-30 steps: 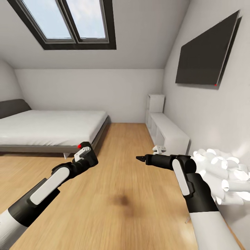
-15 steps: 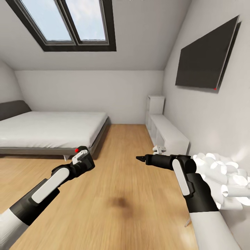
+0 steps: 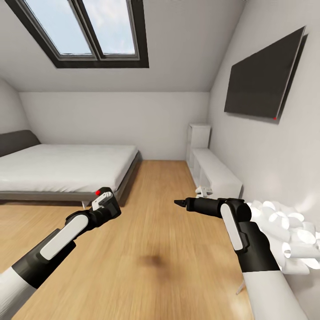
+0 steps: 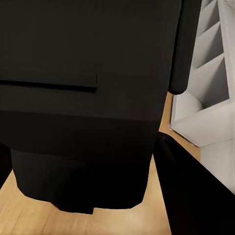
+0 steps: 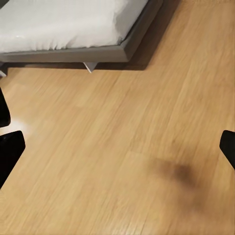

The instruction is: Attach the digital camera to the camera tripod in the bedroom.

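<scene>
Boxy black digital camera (image 4: 78, 98) in left tool (image 3: 106, 201)

1 bed (image 3: 62, 166), 1 wall TV (image 3: 262, 75), 2 skylight panes (image 3: 82, 29), 1 digital camera (image 3: 106, 202).

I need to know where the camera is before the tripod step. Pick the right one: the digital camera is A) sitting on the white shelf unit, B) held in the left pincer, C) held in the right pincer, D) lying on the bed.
B: the digital camera, its red button on top, sits clamped in the left pincer, while the right pincer points inward with nothing in it.
</scene>
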Controlling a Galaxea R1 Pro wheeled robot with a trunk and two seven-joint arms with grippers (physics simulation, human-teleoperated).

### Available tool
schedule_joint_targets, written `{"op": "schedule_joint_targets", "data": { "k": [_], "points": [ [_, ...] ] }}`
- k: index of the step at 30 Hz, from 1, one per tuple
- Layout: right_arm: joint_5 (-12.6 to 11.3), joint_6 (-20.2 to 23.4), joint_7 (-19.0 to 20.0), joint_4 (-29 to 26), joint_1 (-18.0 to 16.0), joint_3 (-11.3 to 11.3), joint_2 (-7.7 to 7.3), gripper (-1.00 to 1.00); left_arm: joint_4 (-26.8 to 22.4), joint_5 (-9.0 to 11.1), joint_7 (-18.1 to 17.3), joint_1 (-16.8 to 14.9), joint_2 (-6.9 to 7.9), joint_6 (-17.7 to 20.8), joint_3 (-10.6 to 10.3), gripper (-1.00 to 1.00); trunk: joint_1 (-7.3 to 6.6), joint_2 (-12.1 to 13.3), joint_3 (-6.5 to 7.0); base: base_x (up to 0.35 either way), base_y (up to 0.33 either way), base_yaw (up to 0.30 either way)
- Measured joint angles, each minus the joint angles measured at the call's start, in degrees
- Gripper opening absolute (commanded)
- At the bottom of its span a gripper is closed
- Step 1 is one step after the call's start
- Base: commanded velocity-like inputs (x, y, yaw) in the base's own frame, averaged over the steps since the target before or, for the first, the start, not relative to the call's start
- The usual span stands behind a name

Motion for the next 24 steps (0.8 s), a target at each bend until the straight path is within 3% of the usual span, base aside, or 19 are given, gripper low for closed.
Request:
{"op": "schedule_joint_targets", "data": {
  "k": [24],
  "points": [
    [0.3,0.0,0.1,-0.5,0.0,0.1,0.02,1.0,2.1,0.0,-0.4,0.0,0.02,0.0,0.1,-1.0,-5.27,9.6,4.31,0.0,0.0,0.0]
  ]
}}
